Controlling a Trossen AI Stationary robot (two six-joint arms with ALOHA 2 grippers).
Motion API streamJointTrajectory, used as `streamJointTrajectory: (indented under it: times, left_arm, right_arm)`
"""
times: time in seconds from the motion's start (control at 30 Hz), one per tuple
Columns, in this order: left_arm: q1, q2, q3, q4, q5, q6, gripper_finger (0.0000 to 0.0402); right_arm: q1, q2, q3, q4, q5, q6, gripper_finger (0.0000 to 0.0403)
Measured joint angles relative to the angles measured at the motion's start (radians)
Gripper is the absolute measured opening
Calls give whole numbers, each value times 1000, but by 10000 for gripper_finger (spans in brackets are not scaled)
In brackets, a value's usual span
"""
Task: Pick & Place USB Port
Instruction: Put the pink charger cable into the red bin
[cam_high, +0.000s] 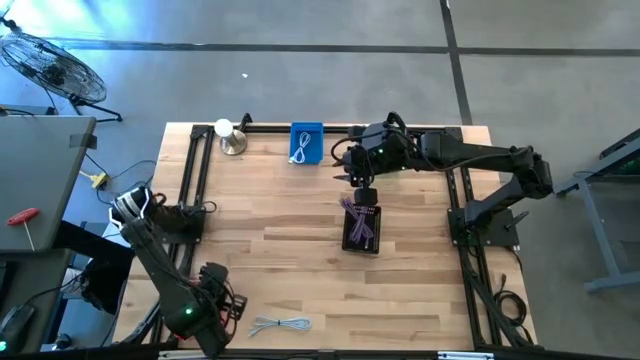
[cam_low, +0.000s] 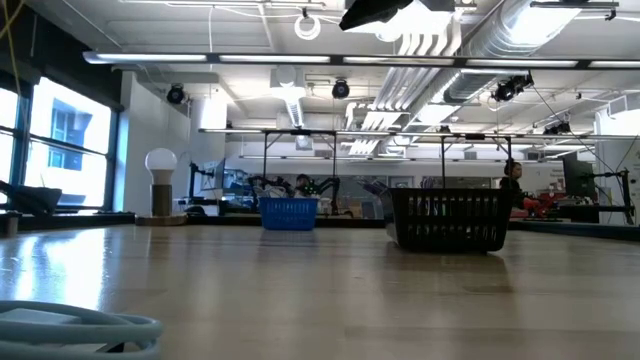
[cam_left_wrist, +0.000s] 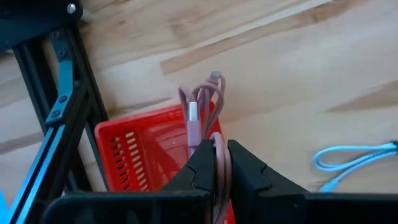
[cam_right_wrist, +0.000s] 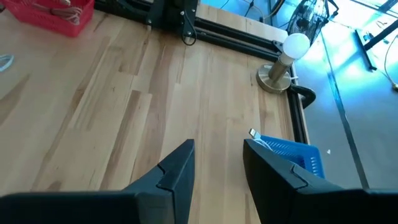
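The left gripper (cam_left_wrist: 221, 171) is pinching a pink USB cable (cam_left_wrist: 202, 115) tight between its two dark fingers (cam_left_wrist: 249, 171). The cable is folded into a small bundle with a pale plug at one end. It is hanging just over a red basket (cam_left_wrist: 134, 152) made of plastic with little slots in its wall. The red basket is sitting on the wooden desk (cam_left_wrist: 280, 81), beside a black metal frame (cam_left_wrist: 59, 106). A light blue cable (cam_left_wrist: 351, 158) is lying curled on the desk nearby.

The right gripper (cam_right_wrist: 217, 165) is waiting with its fingers spread apart, holding nothing. It is hovering above the desk near a black basket (cam_high: 361, 228) with purple cables (cam_high: 358, 218) inside. A blue basket (cam_right_wrist: 291, 153) with a white cable (cam_right_wrist: 264, 142) is sitting near a round lamp (cam_right_wrist: 285, 62).

No writing can be read anywhere.
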Motion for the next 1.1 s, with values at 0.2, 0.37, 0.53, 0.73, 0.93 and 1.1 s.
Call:
streamJointTrajectory:
  times: [0.2,0.37,0.53,0.73,0.93,1.1]
  left_arm:
    - [3,11,-6,4,-17,2,11]
    - [3,11,-63,44,-17,3,11]
    - [-11,11,-154,140,-26,2,11]
    - [-11,10,-185,182,-42,-5,11]
    - [-11,10,-185,181,-31,-7,70]
    - [-11,10,-185,178,-27,-7,126]
  right_arm:
    - [0,0,0,1,0,-8,128]
    - [3,1,0,-7,-3,-11,128]
    - [4,2,0,-38,-14,-10,128]
    - [4,2,0,-52,-17,0,128]
    - [4,2,0,-51,-17,0,128]
    - [4,2,0,-51,-17,0,128]
